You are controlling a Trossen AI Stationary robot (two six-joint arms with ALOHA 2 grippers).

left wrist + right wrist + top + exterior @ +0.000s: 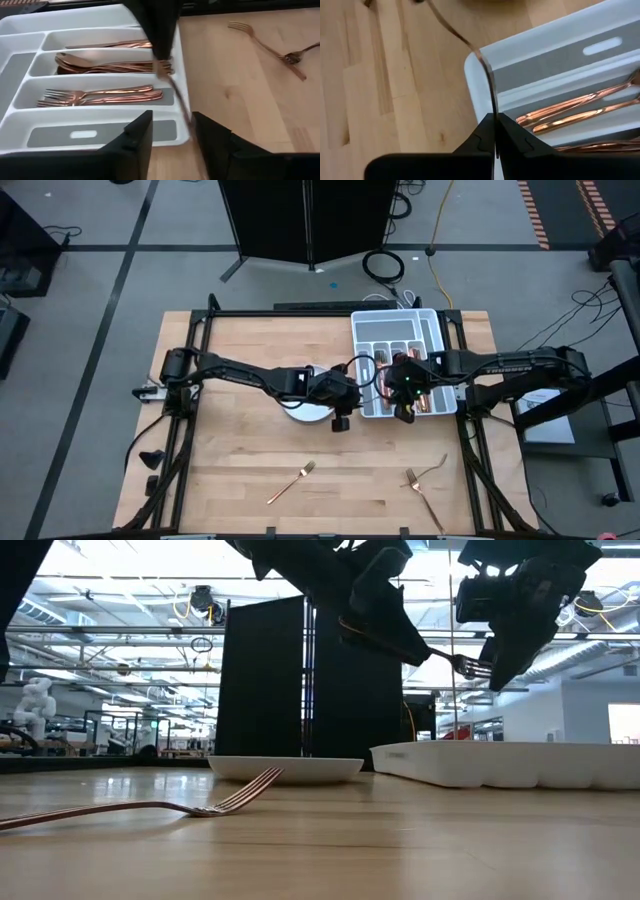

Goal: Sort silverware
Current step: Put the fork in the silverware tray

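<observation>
A copper fork [450, 658] hangs in the air between the white plate [285, 768] and the white divided tray [100, 145]. My right gripper [495, 120] is shut on the fork. My left gripper [172, 122] reaches in from the table's left. Its fingers stand open on either side of the fork's handle [186, 112]; I cannot tell whether they touch it. In the tray lie copper forks [100, 95], spoons [100, 62] and knives [117, 45], each kind in its own compartment. My right gripper pinches the fork at its tine end [164, 67] between its two fingers. The fingers slant down from the table's right side. The fork is lifted clear over the tray's left edge. It hangs nearly level, its handle [470, 45] reaching toward the left gripper.
One loose fork [291, 482] lies near the table's front edge left of centre, and two more [425, 480] lie crossed at the front right. The plate [305, 412] sits just under the left arm. The tray [400, 330] stands at the back right.
</observation>
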